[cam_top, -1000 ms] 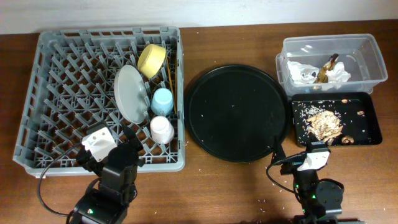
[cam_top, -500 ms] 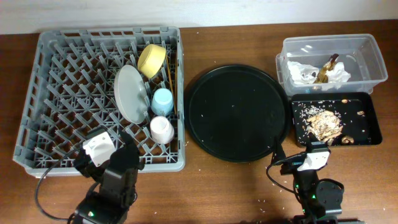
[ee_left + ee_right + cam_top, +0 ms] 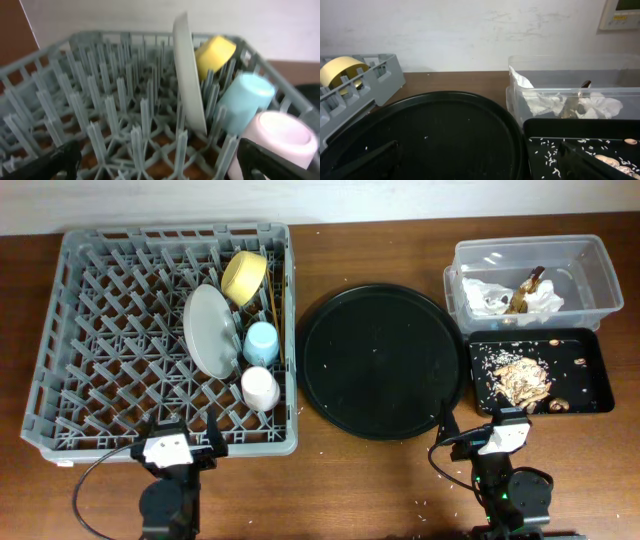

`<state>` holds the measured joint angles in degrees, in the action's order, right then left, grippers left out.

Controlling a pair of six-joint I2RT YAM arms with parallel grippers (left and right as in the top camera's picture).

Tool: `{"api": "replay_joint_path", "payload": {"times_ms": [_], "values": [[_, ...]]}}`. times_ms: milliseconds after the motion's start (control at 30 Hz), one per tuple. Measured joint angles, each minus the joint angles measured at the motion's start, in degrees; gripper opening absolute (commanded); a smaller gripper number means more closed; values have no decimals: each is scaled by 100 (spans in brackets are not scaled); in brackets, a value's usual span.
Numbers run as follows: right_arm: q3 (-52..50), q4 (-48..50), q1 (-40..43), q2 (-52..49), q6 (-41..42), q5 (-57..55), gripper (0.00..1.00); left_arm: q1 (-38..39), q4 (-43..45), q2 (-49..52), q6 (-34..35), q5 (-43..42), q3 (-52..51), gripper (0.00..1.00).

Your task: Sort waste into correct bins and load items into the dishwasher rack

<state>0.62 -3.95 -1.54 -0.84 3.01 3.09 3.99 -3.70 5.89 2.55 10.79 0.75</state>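
Brown tabletop (image 3: 380, 480), overhead: dishwasher rack (image 3: 90, 320) holds plate (image 3: 207, 332), blue cup (image 3: 261, 341), yellow bowl (image 3: 244, 275); napkin (image 3: 485, 297) in clear tub (image 3: 590, 255), rice (image 3: 520, 375) in black tray (image 3: 600, 375). Left wrist: left gripper (image 3: 157, 162) spread, empty. Right wrist: right gripper (image 3: 480, 160) likewise. Sorting looks done; park arms clear of the rack.

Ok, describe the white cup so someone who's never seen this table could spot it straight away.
Find the big grey rack on the left of the table. Down its right side runs a row: yellow bowl at the back, light-blue cup, then the white cup at the front. It is the only white, pinkish piece, just right of the grey plate.
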Motion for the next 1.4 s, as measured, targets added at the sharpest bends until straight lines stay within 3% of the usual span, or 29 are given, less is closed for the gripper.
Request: {"api": "replay_joint_path", "payload": {"times_ms": [133,1400], "values": [[0,0,0,0,-2,0,98,0,4,-505,0,-31,-2,99],[0,0,0,0,2,0,99,0,2,-505,0,-31,-2,99]]}}
